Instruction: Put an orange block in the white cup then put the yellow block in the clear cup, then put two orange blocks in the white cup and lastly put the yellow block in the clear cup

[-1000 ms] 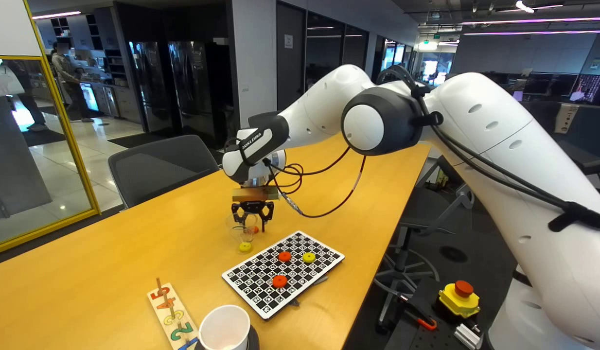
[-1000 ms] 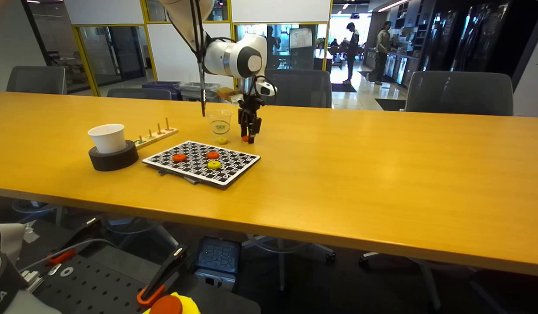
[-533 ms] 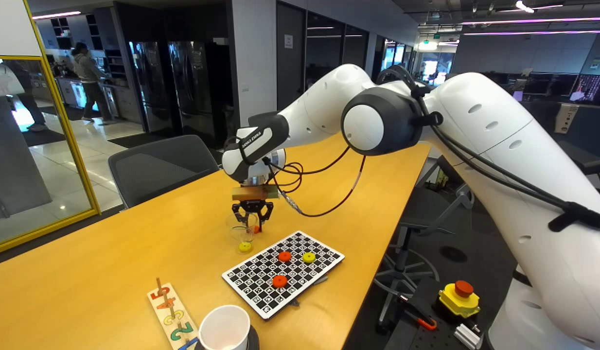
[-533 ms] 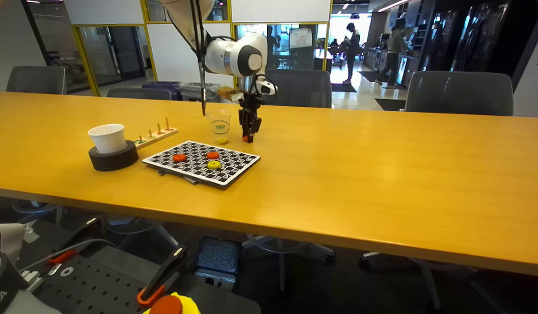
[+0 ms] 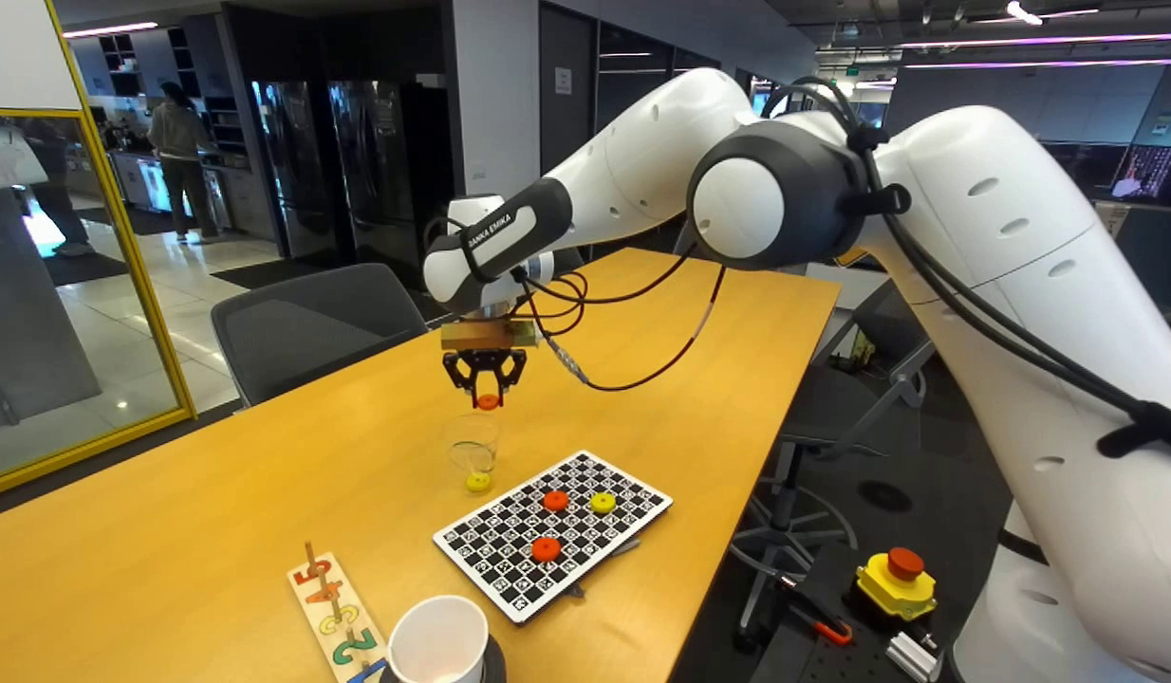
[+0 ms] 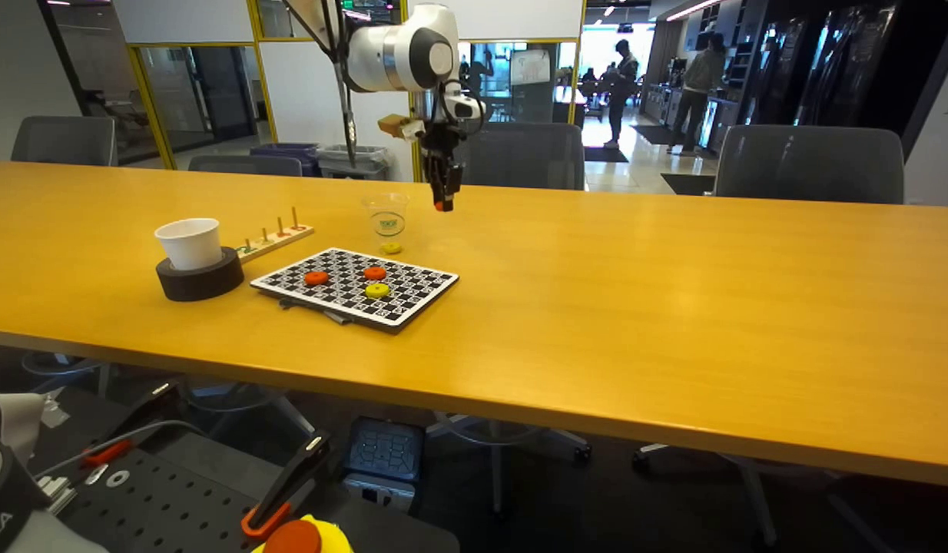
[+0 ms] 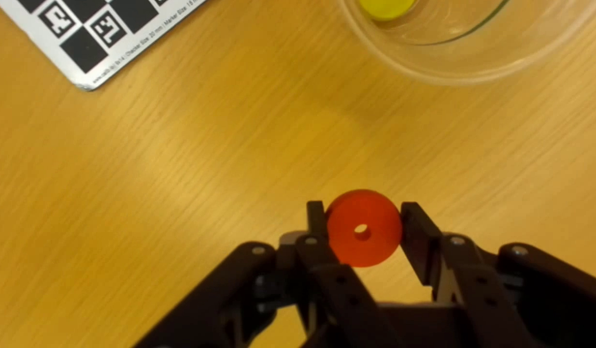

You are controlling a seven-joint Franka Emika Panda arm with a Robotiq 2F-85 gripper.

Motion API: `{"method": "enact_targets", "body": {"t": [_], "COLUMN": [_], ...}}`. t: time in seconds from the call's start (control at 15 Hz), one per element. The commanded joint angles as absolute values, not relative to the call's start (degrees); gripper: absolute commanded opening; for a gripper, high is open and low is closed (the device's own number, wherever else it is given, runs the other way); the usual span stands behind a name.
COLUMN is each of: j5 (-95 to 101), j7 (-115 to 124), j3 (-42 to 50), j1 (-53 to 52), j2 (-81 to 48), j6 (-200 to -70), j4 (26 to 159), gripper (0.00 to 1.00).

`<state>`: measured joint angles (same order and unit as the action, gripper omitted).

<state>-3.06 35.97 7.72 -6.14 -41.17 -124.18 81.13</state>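
- Grasping a small pierced round orange-red block (image 7: 375, 217) in the black 2-finger gripper (image 7: 364, 226), with a finger clenched against either side.
- Hanging in the air above the yellowish wood-grain table (image 5: 310, 484), near the small see-through plastic cup (image 6: 378, 228) yet not over it in the wrist view; well apart from the wide-mouthed opaque white cup (image 6: 193, 253).
- Apparently done: 1 of 2 yellow placings, judging from a bright yellow disc-shaped block (image 5: 478, 483) at the bottom of the see-through plastic cup, seemingly inside.
- Unable to tell about the 1st orange placing; cannot make out the floor of the white cup in both exterior views.
- Waiting on the flat black-and-white checkered board (image 5: 590, 533): the round orange-red block nearer the white cup (image 5: 546, 548), the round orange-red block farther from it (image 5: 556, 501), and a yellow round block with a centre hole (image 5: 603, 503).
- Counting 3 orange blocks outside the white cup, 1 of them gripped: as many as asked for in all, so perhaps at the 1st orange step, perhaps at a later 1.
- Left, most likely: carrying the held block to the white cup, then more orange from the board, lastly yellow into the see-through plastic cup.
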Motion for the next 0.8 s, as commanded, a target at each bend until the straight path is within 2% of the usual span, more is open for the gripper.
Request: {"method": "enact_targets", "body": {"t": [0.0, 0.73], "j5": [2.03, 2.44], "j7": [40.19, 25.92], "j3": [9.40, -3.51], "j1": [-9.71, -12.23], "j2": [-31.58, -4.96], "j6": [-125.44, -125.71], "j4": [89.07, 116.81], "gripper": [0.21, 0.21]}}
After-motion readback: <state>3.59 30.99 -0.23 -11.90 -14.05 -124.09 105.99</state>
